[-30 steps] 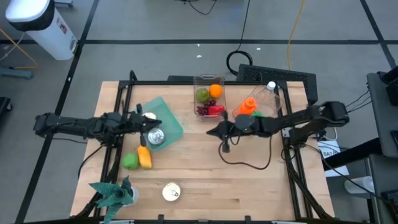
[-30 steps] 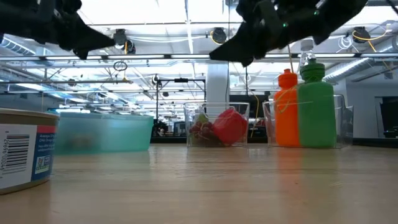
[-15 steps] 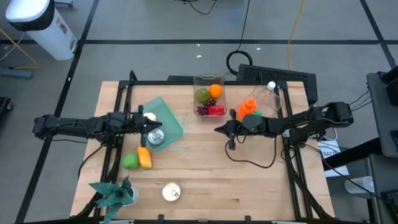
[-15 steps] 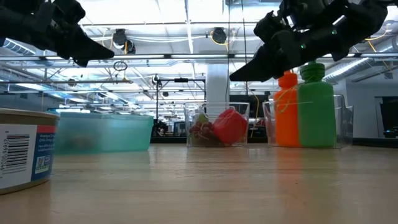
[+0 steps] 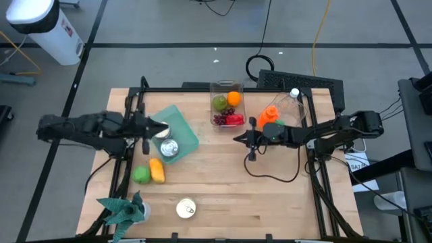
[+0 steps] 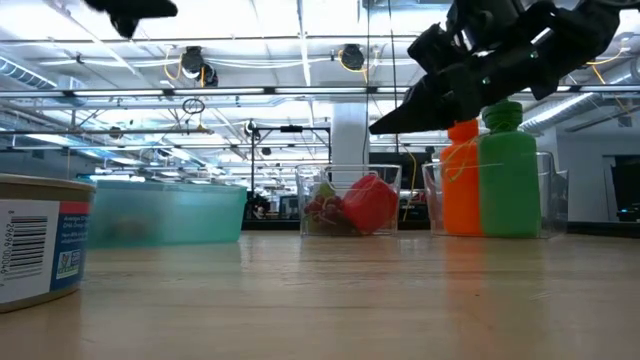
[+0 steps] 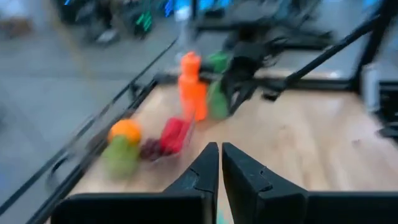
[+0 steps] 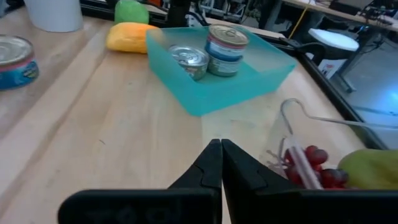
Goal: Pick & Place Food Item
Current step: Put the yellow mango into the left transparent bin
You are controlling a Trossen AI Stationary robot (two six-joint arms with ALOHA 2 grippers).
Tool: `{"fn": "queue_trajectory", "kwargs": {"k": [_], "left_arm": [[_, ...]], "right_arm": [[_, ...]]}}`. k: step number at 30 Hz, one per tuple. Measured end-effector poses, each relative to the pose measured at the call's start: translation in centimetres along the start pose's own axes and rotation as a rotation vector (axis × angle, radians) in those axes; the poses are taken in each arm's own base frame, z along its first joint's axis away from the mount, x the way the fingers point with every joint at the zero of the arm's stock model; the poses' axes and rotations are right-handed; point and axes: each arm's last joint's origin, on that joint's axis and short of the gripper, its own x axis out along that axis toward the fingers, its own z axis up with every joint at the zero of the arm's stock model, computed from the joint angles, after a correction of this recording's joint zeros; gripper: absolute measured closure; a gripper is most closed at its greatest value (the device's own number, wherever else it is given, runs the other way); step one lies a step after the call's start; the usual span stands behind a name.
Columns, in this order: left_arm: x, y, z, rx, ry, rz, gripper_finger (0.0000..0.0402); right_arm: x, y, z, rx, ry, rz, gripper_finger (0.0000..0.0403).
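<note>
A clear box [image 5: 226, 108] at the table's far middle holds a green fruit, an orange, grapes and a red piece. A teal tray [image 5: 185, 135] on the left holds three cans [image 8: 189, 60] [image 8: 227, 42], two of them stacked and one beside them. Beside the tray's near corner a yellow food item [image 5: 156, 171] and a green one [image 5: 140, 175] lie on the table. My left gripper [image 5: 162, 127] hangs shut above the tray's left part, high over the table [image 6: 140, 8]. My right gripper [image 5: 236, 140] is shut with nothing in it, above the bare table middle, near the box.
An orange and a green bottle [image 5: 272, 116] stand in a clear bin at the far right. A lone can [image 5: 185, 208] and a teal-green plant-like item [image 5: 125, 210] sit near the front edge. A dark cable [image 5: 270, 177] loops on the wood. Black frame rails run along both sides.
My left gripper has risen well above the teal tray and drawn back a little toward the table's left edge. My right gripper has pulled back slightly toward the right edge and sunk a little, then held still. The cans and food items have kept their places.
</note>
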Motion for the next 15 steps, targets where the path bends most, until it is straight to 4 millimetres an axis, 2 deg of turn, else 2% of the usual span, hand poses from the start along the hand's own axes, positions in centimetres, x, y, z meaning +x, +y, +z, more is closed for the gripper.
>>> {"fn": "queue_trajectory", "kwargs": {"k": [2,6,11,15], "left_arm": [[-0.2,-0.4,1.9,-0.014,0.116,0.053,0.0371],[0.2,-1.1,3.8,-0.096,0.412,0.13,0.0364],[1.8,-2.5,3.8,-0.191,0.812,0.194,0.0325],[3.8,-4.2,2.7,-0.334,1.037,0.167,0.0269]], "right_arm": [[0.0,-0.3,0.0,-0.011,0.0,-0.009,0.0403],[0.0,-0.9,-0.2,-0.029,0.003,0.017,0.0403],[0.0,-1.5,-0.4,-0.036,-0.003,0.07,0.0403],[0.0,-1.9,-0.5,-0.029,-0.008,0.092,0.0403]]}}
